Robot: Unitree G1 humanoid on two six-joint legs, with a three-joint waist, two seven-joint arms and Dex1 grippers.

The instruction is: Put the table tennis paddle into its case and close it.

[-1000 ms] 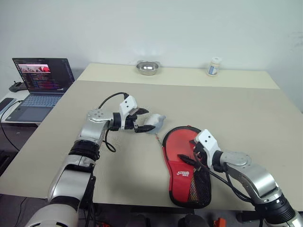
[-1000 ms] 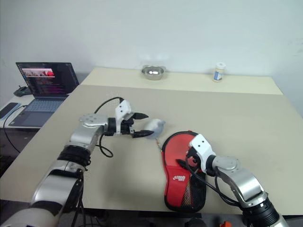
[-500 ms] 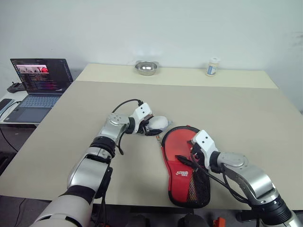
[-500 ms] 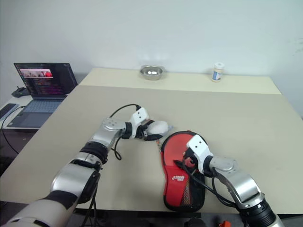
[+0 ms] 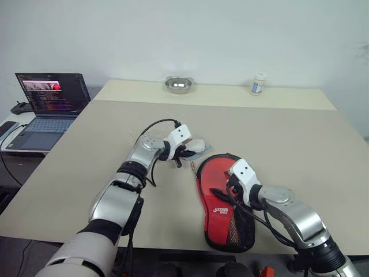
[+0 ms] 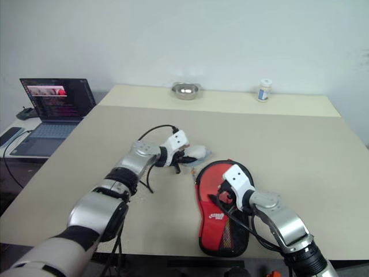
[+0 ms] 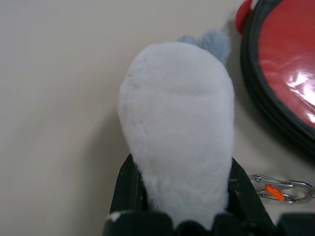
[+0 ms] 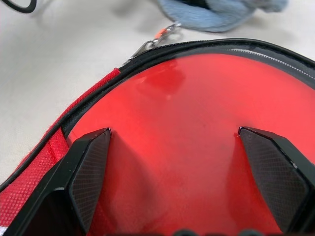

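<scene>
While our head views take in the whole table (image 5: 300, 150), our right wrist view adds a red rubber face inside the case (image 5: 222, 199), the table tennis paddle (image 8: 197, 147). Our right gripper (image 8: 184, 184) hovers over it, fingers spread wide. Our left gripper (image 7: 179, 196), reaching forward just beside the case, is clamped on a grey plush toy (image 7: 177, 142).

A lab or office room: bare white wall (image 5: 230, 34), plain beige counter (image 5: 277, 133), open laptop (image 5: 49, 101) on a side desk.
</scene>
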